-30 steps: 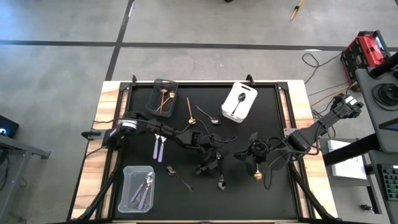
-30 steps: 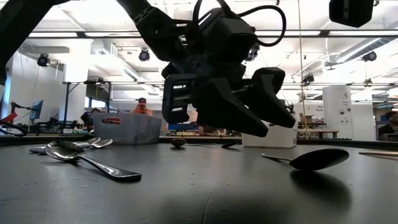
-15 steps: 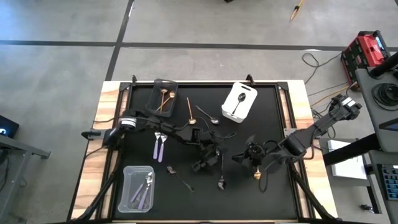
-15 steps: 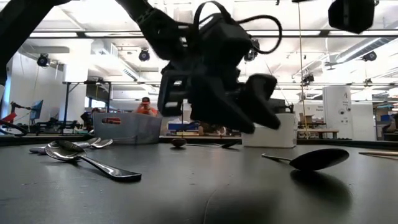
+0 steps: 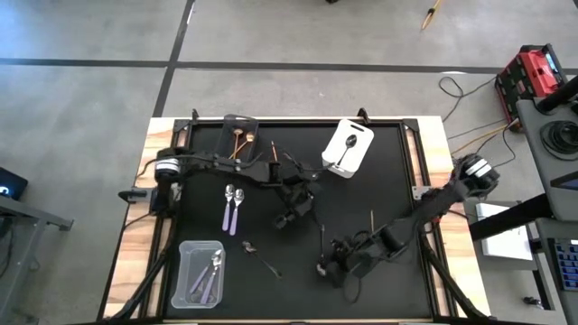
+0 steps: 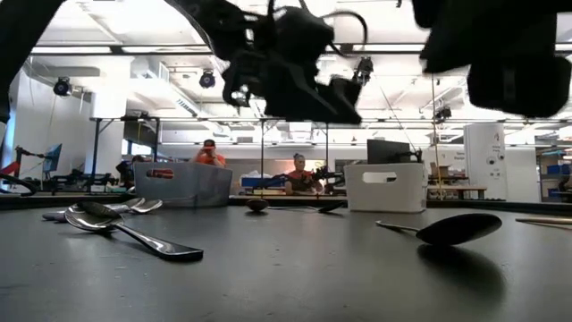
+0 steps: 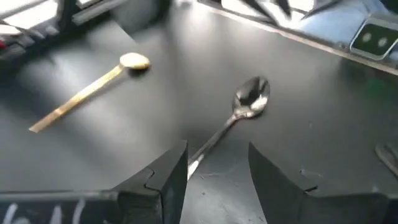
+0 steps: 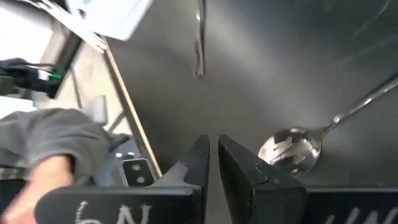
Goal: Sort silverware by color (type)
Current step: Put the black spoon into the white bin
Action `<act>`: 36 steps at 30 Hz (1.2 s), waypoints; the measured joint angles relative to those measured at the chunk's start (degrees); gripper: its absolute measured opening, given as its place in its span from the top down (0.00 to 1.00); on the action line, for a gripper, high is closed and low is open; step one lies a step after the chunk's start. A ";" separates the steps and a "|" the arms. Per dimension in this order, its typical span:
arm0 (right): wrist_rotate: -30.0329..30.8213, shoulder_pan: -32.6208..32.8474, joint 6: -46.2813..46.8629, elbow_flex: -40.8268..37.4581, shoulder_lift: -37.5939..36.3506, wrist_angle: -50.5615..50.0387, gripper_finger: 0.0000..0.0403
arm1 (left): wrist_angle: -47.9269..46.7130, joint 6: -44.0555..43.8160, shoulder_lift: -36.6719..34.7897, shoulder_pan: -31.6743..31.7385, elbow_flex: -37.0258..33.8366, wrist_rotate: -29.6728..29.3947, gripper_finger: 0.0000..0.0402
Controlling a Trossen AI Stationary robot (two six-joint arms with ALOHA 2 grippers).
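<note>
Left gripper (image 5: 291,209) hovers open over a dark grey spoon (image 7: 239,112), right gripper (image 5: 339,268) shut and empty; several loose spoons remain unsorted.

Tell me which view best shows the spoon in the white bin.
The high view: it looks straight down into the white bin and shows the dark spoon lying inside. The low view shows only the bin's outer wall; neither wrist view shows that spoon.

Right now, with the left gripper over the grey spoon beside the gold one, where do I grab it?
Take the grey spoon by its handle, mid-length, coming straight down. It lies flat, and the thin handle runs in between the open left gripper's fingers. The bowl is wide and rounded.
</note>
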 joint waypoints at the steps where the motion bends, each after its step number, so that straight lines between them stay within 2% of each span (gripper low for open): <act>1: -0.51 0.01 0.79 0.84 1.41 -0.63 0.93 | 0.39 -0.12 -1.26 0.06 -0.78 0.00 0.63; 4: -1.78 -0.01 2.44 4.84 5.68 -4.50 0.93 | 2.16 -0.20 -6.21 -0.03 -5.54 -2.01 0.65; 8: -2.60 -0.01 4.32 11.49 10.97 -14.59 0.93 | 12.21 -2.83 -15.13 -1.15 -14.25 -7.31 0.68; 11: -4.10 -0.03 5.84 16.20 14.08 -22.04 0.93 | 20.22 -6.10 -21.39 -1.86 -21.79 -8.99 0.69; 15: -6.39 0.00 6.54 20.27 17.46 -25.23 0.93 | 30.11 -9.59 -29.11 -2.35 -31.21 -10.30 0.70; 19: -7.83 0.16 5.34 22.90 20.09 -24.80 0.93 | 36.76 -11.10 -35.56 -2.95 -38.63 -17.47 0.70; 21: -8.01 0.25 5.16 23.11 21.01 -25.00 0.93 | 39.53 -11.15 -38.09 -2.97 -40.98 -19.52 0.70; 28: -8.84 0.21 6.79 20.88 21.32 -26.63 0.93 | 41.96 -11.79 -44.58 -2.95 -44.38 -19.94 0.70; 36: -5.84 -0.06 12.84 20.51 20.52 -46.57 0.93 | 41.60 -12.97 -44.41 -2.95 -44.99 -19.91 0.70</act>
